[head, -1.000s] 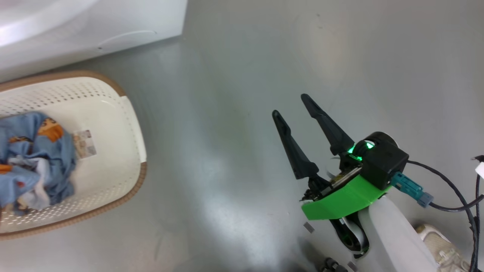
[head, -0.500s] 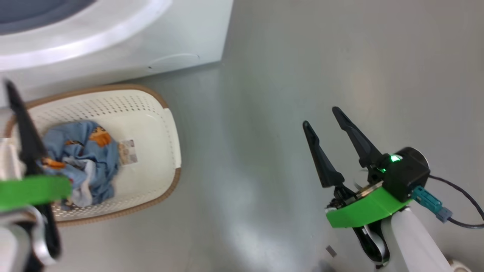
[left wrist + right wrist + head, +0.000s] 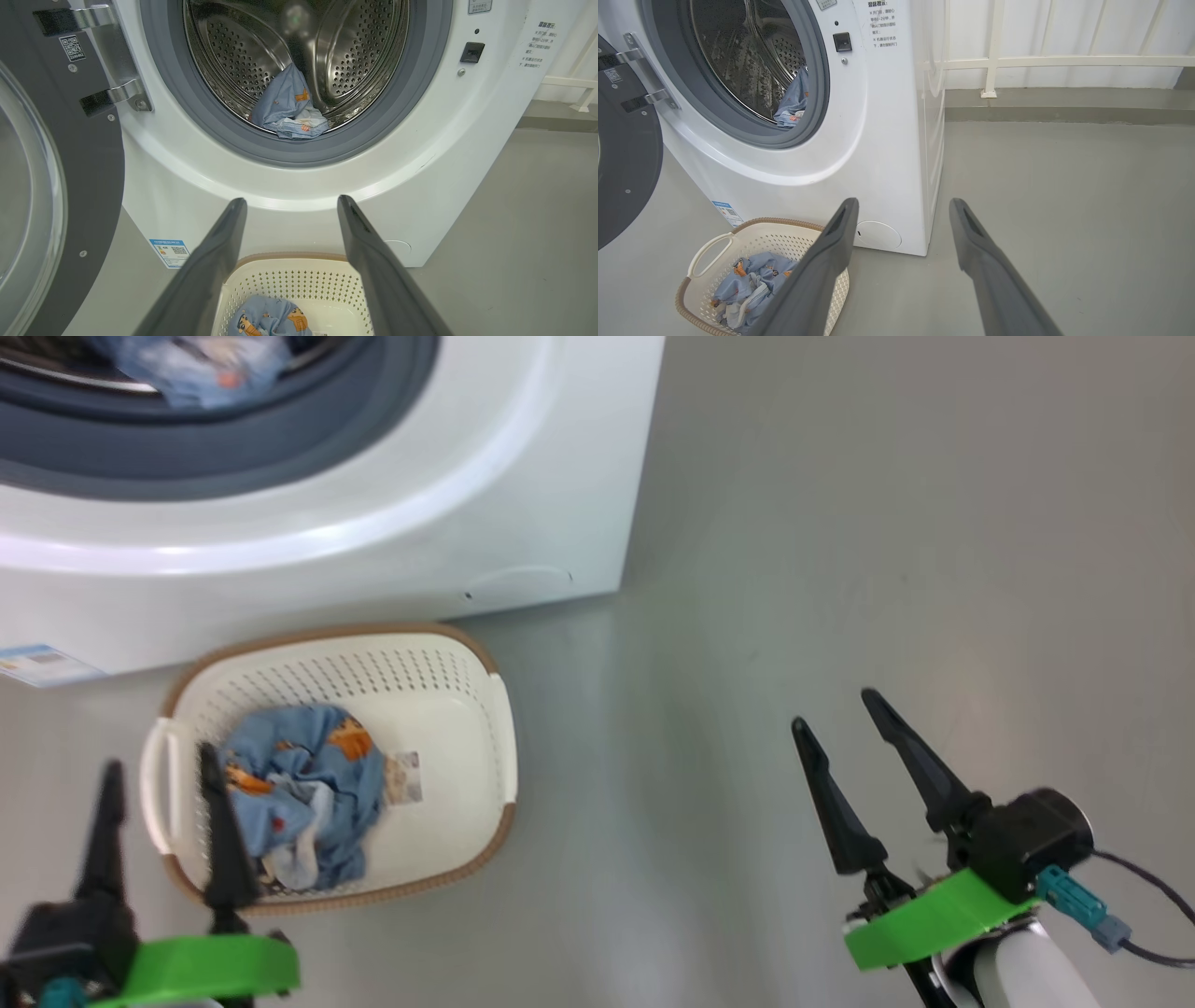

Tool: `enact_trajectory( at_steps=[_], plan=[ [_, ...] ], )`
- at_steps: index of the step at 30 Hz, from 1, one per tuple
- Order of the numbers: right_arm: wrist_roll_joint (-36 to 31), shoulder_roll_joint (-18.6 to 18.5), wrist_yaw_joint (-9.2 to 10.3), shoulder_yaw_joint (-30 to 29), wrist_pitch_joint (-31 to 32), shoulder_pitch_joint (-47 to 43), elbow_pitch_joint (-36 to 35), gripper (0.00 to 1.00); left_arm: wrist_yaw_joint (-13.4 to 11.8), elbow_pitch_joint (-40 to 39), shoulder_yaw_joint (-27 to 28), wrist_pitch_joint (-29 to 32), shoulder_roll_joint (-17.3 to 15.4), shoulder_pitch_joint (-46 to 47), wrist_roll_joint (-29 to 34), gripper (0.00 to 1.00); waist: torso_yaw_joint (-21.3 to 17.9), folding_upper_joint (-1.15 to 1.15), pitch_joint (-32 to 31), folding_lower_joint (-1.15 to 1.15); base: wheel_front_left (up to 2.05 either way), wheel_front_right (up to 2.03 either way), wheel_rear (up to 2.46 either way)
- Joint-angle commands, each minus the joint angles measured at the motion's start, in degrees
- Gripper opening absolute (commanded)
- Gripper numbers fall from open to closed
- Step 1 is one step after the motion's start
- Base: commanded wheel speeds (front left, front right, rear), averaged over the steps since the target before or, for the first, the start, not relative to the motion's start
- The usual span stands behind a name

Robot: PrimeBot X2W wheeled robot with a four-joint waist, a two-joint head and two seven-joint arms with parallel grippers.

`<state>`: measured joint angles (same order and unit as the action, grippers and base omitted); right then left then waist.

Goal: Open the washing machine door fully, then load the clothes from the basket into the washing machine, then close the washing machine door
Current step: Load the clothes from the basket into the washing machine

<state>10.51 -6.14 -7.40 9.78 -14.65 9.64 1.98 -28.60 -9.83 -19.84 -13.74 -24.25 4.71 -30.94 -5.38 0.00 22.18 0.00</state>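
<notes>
Nearest to me, the left pincer (image 3: 161,761) hangs with its fingers spread apart and nothing between them. In the head view it overlaps the left end of the basket (image 3: 464,683). The right pincer (image 3: 834,709) is likewise spread and empty, over bare floor (image 3: 747,569), well apart from the basket. The basket stands on the floor just in front of the washing machine (image 3: 392,551). The clothes (image 3: 303,784) lie bundled in its left half (a label shows on the bottom beside them). Beyond, I see the washing machine door (image 3: 96,158) swung open to the left on its hinges. A garment (image 3: 289,109) of the same blue print rests at the front lip of the steel drum (image 3: 364,51).
</notes>
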Motion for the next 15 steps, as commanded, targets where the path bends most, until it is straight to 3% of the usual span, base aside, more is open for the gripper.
enact_trajectory(
  at_steps=[1,15],
  plan=[
    [-0.69,-0.23,-0.09,0.69,0.25,-1.87,-1.39,1.00,0.64,-0.58,1.42,-0.65,-0.65,-0.45,0.26,1.00,2.88,0.00,-4.76,0.00,0.00,0.00,0.00],
    [-1.92,0.31,-0.09,-1.58,4.46,-9.58,-4.97,1.00,2.63,2.42,-2.22,-0.87,1.55,-7.12,0.66,1.00,4.81,0.00,-14.91,0.00,0.00,0.00,0.00]
  ],
)
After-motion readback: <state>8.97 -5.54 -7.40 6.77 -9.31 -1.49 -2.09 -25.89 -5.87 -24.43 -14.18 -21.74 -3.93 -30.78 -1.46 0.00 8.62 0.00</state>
